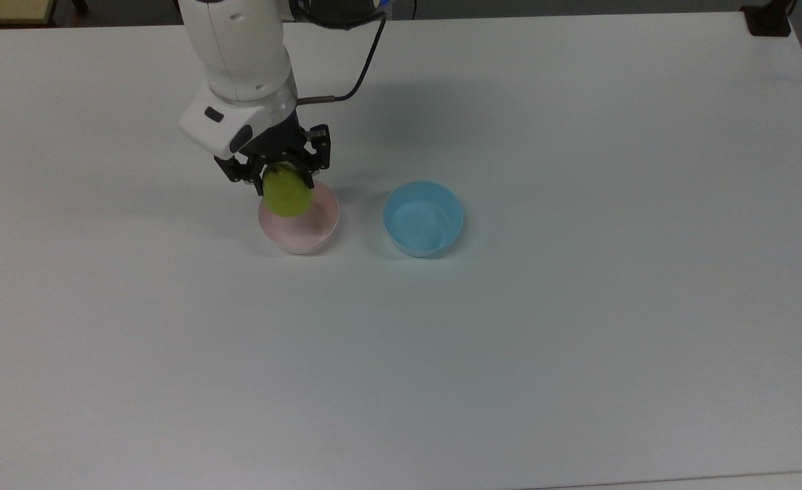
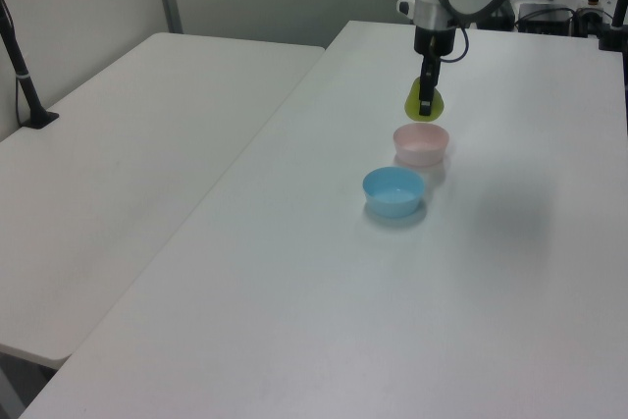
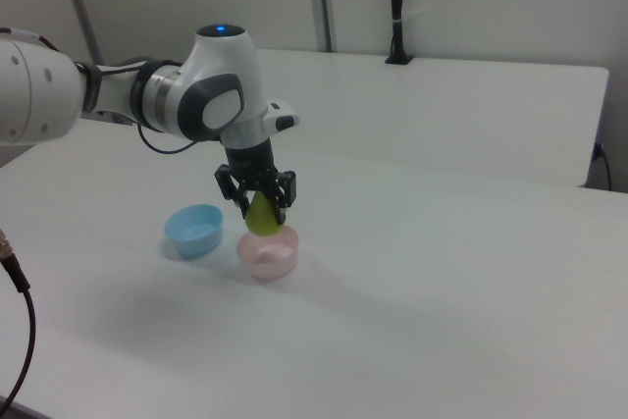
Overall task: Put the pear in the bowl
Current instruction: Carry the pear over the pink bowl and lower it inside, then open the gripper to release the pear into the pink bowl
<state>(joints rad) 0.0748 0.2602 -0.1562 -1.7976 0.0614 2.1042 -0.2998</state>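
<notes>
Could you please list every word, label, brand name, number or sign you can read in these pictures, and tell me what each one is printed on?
None: no readable text appears in any view.
The pear, pink bowl and blue bowl are plain.
The white table bears no markings.
The arm's white casing shows only small dark patches, no legible lettering.
The gripper, its jaws shut on the pear, carries no label I can make out.

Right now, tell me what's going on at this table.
The gripper of the single robot arm is shut on a yellow-green pear and holds it in the air just above the pink bowl, over the rim nearest the arm. The pear is not in the bowl yet. A light blue bowl sits beside the pink one on the white table, with nothing in it.
</notes>
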